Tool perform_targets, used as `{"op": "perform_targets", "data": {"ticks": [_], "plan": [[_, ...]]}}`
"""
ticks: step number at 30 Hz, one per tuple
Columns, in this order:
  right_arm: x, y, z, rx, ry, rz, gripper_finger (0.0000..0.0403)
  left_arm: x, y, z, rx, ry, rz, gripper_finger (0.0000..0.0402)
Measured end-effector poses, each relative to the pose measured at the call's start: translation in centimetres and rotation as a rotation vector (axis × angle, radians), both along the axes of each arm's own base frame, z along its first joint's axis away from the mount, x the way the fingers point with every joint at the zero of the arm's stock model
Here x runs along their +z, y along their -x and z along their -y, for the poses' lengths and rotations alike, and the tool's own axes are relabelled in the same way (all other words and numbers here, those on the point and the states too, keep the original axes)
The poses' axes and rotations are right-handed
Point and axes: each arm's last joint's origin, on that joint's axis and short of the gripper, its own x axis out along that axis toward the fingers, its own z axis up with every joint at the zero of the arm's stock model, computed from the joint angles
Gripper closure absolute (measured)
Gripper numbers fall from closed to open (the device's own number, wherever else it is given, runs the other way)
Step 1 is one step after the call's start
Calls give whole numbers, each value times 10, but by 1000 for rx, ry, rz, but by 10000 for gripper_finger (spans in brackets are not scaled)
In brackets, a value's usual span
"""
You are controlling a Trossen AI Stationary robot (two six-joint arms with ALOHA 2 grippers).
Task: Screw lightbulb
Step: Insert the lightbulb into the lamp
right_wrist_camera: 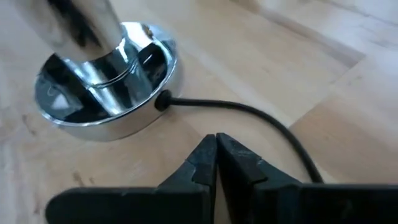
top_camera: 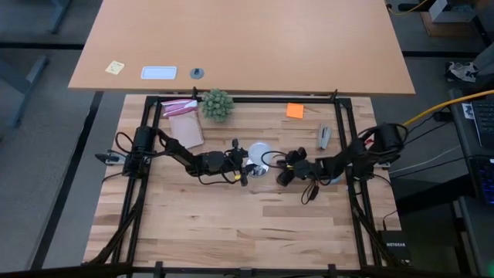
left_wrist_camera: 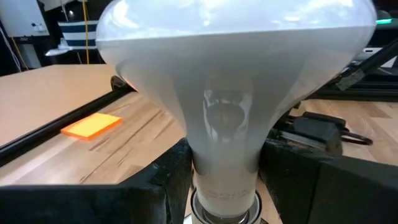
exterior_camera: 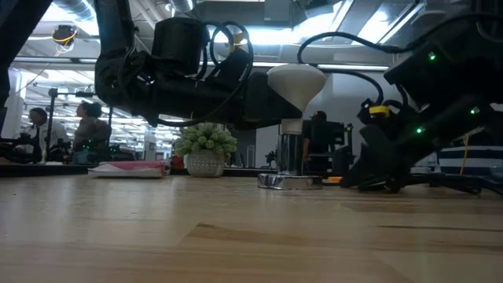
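Pale wooden table (top_camera: 231, 224): smooth frosted lightbulb (left_wrist_camera: 236, 93) upright in shiny chrome socket (right_wrist_camera: 106, 93), its neck pinched by left gripper (left_wrist_camera: 227, 180); right gripper (right_wrist_camera: 216, 163) closed, empty, beside the socket.

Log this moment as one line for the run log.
left end effector: shut on white frosted lightbulb | bulb: upright in round silvery socket | right end effector: shut, empty, beside black cord
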Motion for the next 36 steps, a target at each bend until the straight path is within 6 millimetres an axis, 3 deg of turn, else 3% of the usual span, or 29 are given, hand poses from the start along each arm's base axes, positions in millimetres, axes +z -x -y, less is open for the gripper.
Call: {"op": "perform_targets", "data": {"ticks": [6, 17, 30, 36], "plan": [[-3, -6, 5, -70, 59, 22, 379, 0, 0, 1, -1, 0, -4, 243], [-1, -39, 42, -70, 126, -18, 379, -1, 0, 2, -6, 0, -8, 243], [5, -41, 50, -30, 193, -23, 379, -1, 0, 2, -6, -7, -11, 243], [23, -41, 49, -7, 231, 11, 379, -1, 0, 2, -6, -8, -12, 243]]}}
